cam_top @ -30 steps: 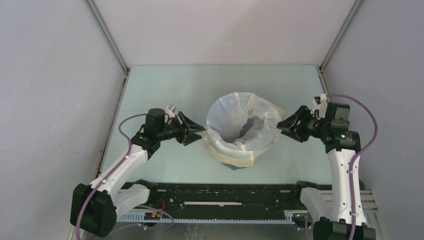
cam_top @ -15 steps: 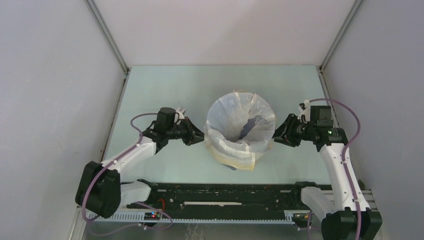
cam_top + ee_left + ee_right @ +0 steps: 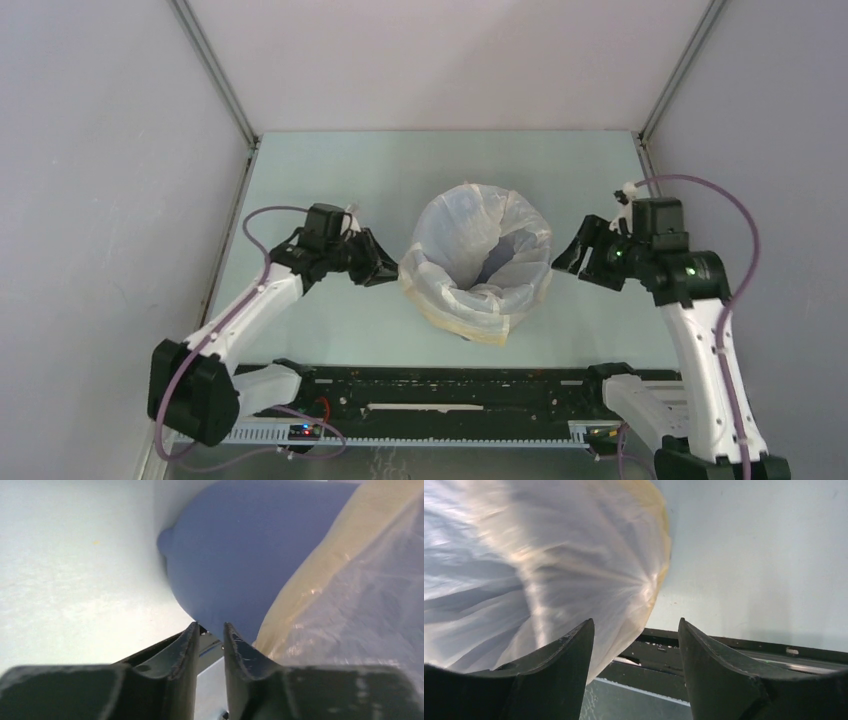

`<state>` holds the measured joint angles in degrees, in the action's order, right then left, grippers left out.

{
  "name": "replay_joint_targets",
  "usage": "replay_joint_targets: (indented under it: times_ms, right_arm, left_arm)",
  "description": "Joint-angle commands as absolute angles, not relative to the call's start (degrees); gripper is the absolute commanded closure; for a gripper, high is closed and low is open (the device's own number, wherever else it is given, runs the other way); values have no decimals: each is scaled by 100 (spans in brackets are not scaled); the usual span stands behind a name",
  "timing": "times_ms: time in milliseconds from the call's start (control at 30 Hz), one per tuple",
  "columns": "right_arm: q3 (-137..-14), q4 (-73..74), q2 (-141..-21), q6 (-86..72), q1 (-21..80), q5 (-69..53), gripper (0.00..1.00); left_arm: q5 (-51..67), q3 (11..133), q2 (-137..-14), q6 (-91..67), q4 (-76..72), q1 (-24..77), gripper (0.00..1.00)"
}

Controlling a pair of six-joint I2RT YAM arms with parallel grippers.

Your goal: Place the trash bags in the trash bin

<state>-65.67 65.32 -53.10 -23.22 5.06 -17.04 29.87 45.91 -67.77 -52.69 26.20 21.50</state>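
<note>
The trash bag [image 3: 445,215], wrinkled translucent cream film with a yellowish rim, lines the trash bin at the table's centre and folds over its outside. The blue bin wall [image 3: 240,545] shows under the bag's rim [image 3: 350,590] in the left wrist view. My left gripper [image 3: 388,265] is at the bin's left side, low by the wall. Its jaws [image 3: 209,626] stand a narrow gap apart with nothing between them. My right gripper [image 3: 565,258] is open beside the bag's right side. The bag [image 3: 549,555] bulges in front of its left finger, and the jaws [image 3: 636,622] hold nothing.
The black rail [image 3: 450,385] with the arm bases runs along the near table edge and shows in the right wrist view [image 3: 724,650]. Grey walls close the table at left, right and back.
My left gripper went from half open to nearly closed at the bin's left side. My right gripper moved in, then drew back a little. The bag now sits lower and snugger around the bin.
</note>
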Motion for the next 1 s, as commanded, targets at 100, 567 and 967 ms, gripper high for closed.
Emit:
replay_joint_targets:
  times_ms: [100, 567, 967]
  right_arm:
    - [-7418, 7262, -4503, -2157, 942, -2488, 29]
    - [-6523, 5758, -3679, -2466, 4465, -1813, 29]
    - [-5414, 4348, -4478, -3243, 8550, 3299, 53]
  left_arm:
    - [3052, 4779, -5501, -5012, 3416, 1391, 44]
    - [4411, 3159, -4766, -6785, 302, 1684, 20]
    - [3667, 2910, -5144, -7014, 410, 2039, 72]
